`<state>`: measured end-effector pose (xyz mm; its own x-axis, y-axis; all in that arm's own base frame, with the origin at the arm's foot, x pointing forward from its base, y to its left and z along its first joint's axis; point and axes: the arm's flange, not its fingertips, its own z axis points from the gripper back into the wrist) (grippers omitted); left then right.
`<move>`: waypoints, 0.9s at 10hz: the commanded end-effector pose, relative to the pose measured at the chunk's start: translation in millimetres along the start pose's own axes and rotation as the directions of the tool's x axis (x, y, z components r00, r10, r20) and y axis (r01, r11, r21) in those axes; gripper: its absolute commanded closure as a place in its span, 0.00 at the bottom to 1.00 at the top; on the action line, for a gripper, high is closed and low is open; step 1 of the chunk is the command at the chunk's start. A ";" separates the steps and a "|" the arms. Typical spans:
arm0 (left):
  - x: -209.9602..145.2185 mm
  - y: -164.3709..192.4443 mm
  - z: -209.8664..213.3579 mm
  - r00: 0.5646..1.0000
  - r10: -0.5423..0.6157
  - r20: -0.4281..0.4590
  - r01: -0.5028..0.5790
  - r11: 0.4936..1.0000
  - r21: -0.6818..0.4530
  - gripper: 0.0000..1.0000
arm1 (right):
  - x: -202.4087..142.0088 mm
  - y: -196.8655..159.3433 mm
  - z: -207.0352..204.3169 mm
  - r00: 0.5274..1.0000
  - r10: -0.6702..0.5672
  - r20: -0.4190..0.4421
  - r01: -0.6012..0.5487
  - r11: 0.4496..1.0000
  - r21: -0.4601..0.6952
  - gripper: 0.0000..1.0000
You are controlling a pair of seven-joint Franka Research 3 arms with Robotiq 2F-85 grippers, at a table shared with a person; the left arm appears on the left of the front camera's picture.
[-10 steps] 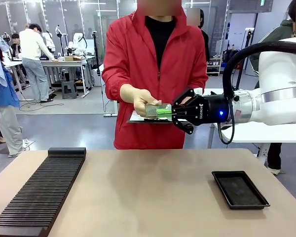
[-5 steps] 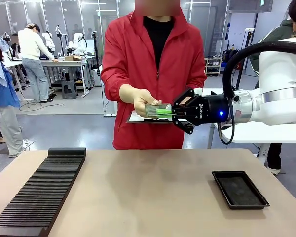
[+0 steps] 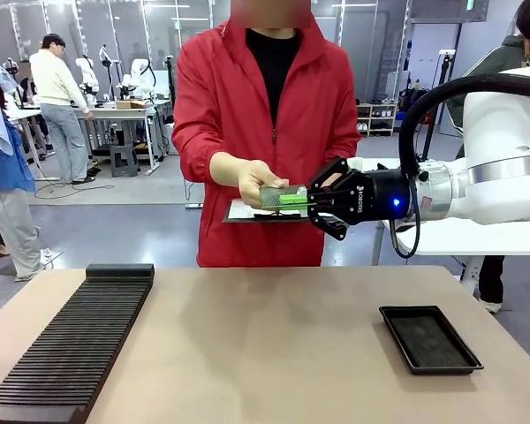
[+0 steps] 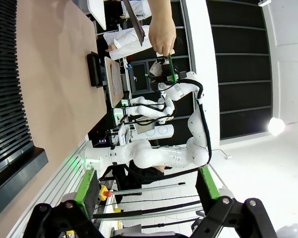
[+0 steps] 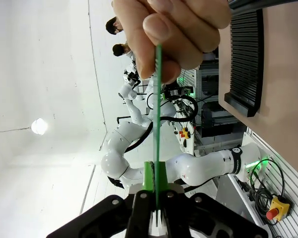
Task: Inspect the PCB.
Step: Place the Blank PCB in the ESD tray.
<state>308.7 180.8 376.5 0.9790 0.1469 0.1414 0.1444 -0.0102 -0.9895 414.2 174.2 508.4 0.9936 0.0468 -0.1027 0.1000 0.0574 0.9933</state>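
While held level at the frame's centre above the tabletop, the PCB shows a grey-green face and bright green edge; the right hand, arm horizontal, pinches it; the person's hand grips its other end.

Counted one PCB, one clipboard and one person's hand at the PCB. On the surface lay one black tray and one black slotted rack. Two grippers were seen: right, left.
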 end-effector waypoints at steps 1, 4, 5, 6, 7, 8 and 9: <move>-4.1 -3.1 -0.2 1.000 0.003 -0.005 -0.003 1.000 0.006 0.00 | 0.3 1.2 -0.3 1.000 0.003 0.001 -0.003 1.000 -0.002 1.00; -4.1 -3.1 -0.2 1.000 0.003 -0.005 -0.003 1.000 0.006 0.00 | 0.3 1.2 -0.3 1.000 0.003 0.001 -0.003 1.000 -0.002 1.00; -4.1 -3.1 -0.2 1.000 0.003 -0.005 -0.003 1.000 0.006 0.00 | 0.3 1.2 -0.3 1.000 0.003 0.001 -0.003 1.000 -0.002 1.00; -4.1 -3.1 -0.2 1.000 0.003 -0.005 -0.003 1.000 0.006 0.00 | 0.3 1.2 -0.3 1.000 0.003 0.001 -0.003 1.000 -0.002 1.00; -4.1 -3.1 -0.2 1.000 0.003 -0.005 -0.003 1.000 0.006 0.00 | 0.3 1.2 -0.3 1.000 0.003 0.001 -0.003 1.000 -0.002 1.00; -4.1 -3.1 -0.2 1.000 0.003 -0.005 -0.003 1.000 0.006 0.00 | 0.3 1.2 -0.3 1.000 0.003 0.001 -0.003 1.000 -0.002 1.00; -4.1 -3.1 -0.2 1.000 0.003 -0.005 -0.003 1.000 0.006 0.00 | 0.3 1.2 -0.3 1.000 0.003 0.001 -0.003 1.000 -0.002 1.00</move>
<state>308.7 180.8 376.5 0.9790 0.1469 0.1414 0.1444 -0.0102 -0.9895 414.4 173.9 508.5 0.9937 0.0462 -0.1024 0.0997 0.0571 0.9934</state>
